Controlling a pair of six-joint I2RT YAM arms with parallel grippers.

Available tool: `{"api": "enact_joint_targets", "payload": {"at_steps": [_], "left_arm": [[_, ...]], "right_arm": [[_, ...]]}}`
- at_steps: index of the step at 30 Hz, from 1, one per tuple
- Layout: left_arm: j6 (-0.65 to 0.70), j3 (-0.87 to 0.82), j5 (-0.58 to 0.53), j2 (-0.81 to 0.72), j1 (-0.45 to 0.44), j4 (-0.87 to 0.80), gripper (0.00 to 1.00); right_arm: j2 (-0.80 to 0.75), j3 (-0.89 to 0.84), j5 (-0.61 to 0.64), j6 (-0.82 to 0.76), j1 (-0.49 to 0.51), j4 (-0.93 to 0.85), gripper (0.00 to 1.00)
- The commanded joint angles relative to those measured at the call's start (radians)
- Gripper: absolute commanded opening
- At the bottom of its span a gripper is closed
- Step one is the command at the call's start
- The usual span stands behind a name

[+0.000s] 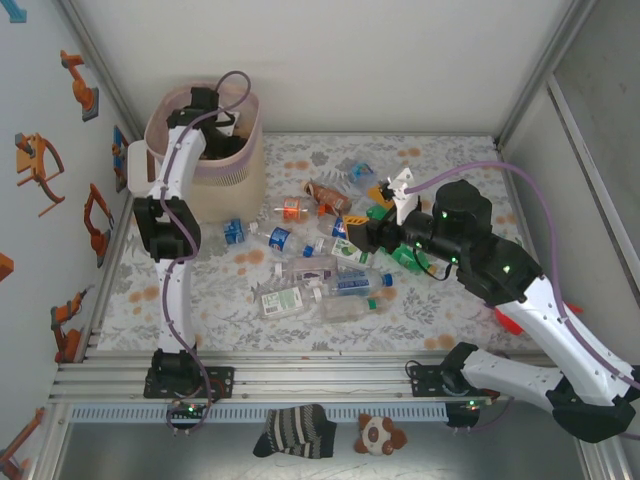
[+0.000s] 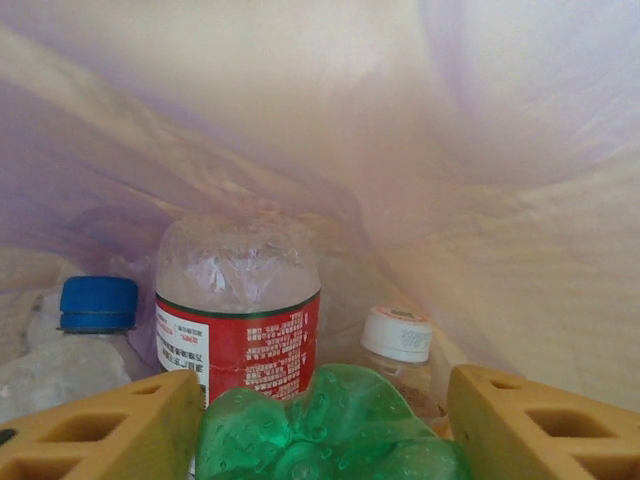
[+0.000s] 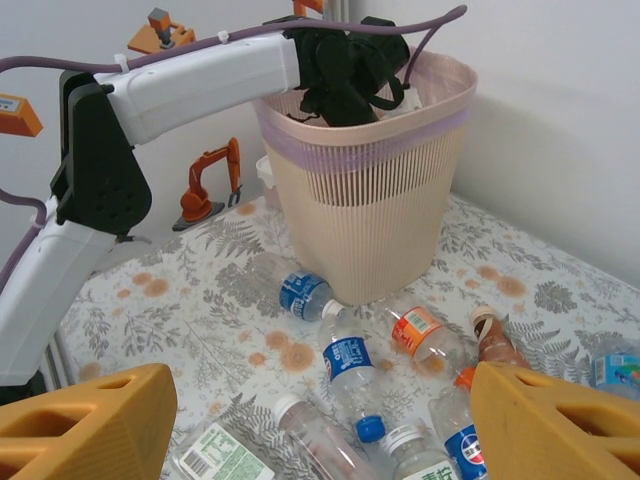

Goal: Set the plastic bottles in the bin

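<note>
bagged bin (image 1: 236,185) holds several bottles (image 2: 238,320) (one red-labelled).

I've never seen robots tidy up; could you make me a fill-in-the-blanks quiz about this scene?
The left gripper is down in the bin, at the table's far ____ corner.
Between its fingers sits a green bottle; the bottle behind has a ____ label.
The right gripper hangs ____ above loose bottles.
Missing: left; red; open.

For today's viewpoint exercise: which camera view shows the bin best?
The right wrist view: the bin stands side-on at full height, ribbed beige wall and pink-lined rim clear. The top external view gives its rim from above, partly under the left arm. The left wrist view looks inside at its pink liner and bottles.
</note>
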Motion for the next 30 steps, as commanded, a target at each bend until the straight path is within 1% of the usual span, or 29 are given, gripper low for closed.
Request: {"api": "enact_joint_targets", "payload": {"at_steps": [1, 3, 8, 20, 25, 30], "left_arm": [[-0.024, 0.045, -0.009, -0.019, 0.013, -0.004, 0.72], [-0.030, 0.057, -0.008, -0.034, 0.018, 0.007, 0.74], [-0.038, 0.063, 0.005, -0.093, 0.024, 0.031, 0.76], [-0.039, 0.059, 0.052, -0.257, 0.022, 0.043, 0.77], [-0.035, 0.007, 0.079, -0.354, 0.019, 0.041, 0.76], [-0.012, -0.093, 0.102, -0.464, 0.016, 0.038, 0.74]], "right_arm": [[-0.018, 0.002, 0.013, 0.012, 0.010, 0.009, 0.76], [-0.020, 0.002, 0.014, 0.012, 0.010, 0.009, 0.76], [-0.028, -0.003, 0.019, 0.012, 0.010, 0.015, 0.76], [-0.023, -0.003, 0.010, -0.001, 0.010, 0.022, 0.76], [-0.025, -0.004, 0.006, -0.013, 0.010, 0.021, 0.76], [-0.027, -0.009, -0.003, -0.028, 0.010, 0.021, 0.76]]}}
